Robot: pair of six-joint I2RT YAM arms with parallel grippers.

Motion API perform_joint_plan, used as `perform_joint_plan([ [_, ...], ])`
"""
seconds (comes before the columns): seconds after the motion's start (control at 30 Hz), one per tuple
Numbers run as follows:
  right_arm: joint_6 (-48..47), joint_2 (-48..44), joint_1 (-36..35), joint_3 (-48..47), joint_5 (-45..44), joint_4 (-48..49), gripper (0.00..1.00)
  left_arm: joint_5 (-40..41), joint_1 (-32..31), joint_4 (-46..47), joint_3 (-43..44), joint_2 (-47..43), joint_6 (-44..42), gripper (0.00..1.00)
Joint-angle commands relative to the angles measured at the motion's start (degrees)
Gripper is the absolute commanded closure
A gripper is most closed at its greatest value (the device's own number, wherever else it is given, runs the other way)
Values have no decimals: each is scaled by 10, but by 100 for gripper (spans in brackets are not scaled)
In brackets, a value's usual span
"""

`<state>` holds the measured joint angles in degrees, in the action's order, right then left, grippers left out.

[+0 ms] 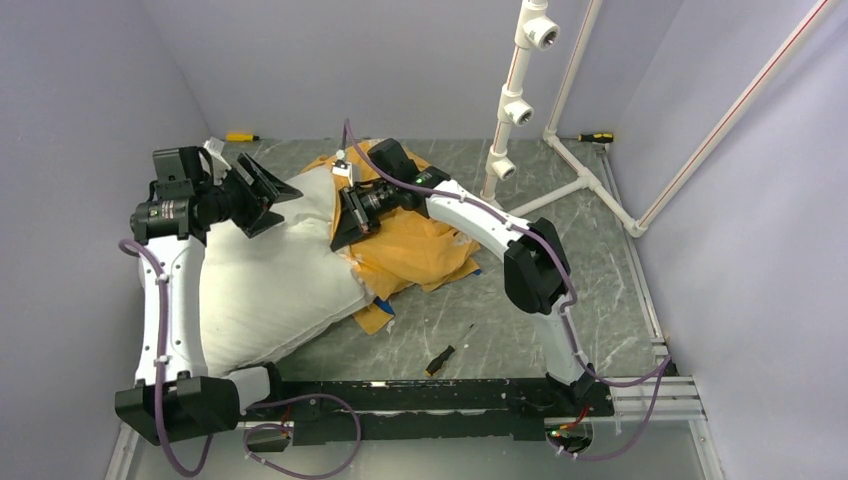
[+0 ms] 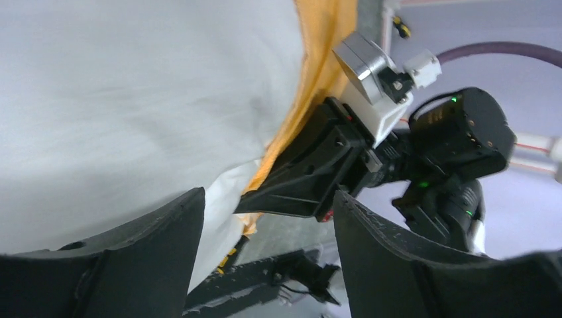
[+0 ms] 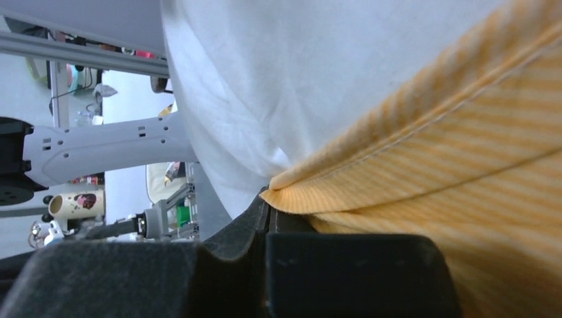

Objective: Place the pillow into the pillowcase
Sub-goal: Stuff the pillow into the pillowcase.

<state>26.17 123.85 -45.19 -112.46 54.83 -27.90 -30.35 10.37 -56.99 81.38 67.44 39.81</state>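
- Plain lavender-grey walls (image 1: 350, 60) are closing in the grey marbled tabletop (image 1: 600, 290) beyond and to either side of the left tool (image 1: 272, 208) and the right tool (image 1: 345, 232).
- Soft, even light is falling across it.
- A white pipe frame (image 1: 517, 95) is standing beyond the right tool, off to its right.
- A yellow-handled screwdriver (image 1: 241, 136) is lying beyond the left tool, against the far wall.
- A dark-handled screwdriver (image 1: 445, 353) is lying nearer than the right tool.
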Motion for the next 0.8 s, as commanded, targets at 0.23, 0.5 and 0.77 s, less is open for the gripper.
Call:
perform_joint_plan([
  [0.23, 246, -104, -9, 102, 73, 397, 100, -249, -29, 235, -128, 23, 95, 29],
  [0.5, 282, -102, -10, 76, 76, 437, 100, -243, -75, 332, -187, 34, 147, 43],
  [0.77, 244, -105, -13, 68, 65, 384, 100, -248, -77, 456, -207, 55, 211, 100],
])
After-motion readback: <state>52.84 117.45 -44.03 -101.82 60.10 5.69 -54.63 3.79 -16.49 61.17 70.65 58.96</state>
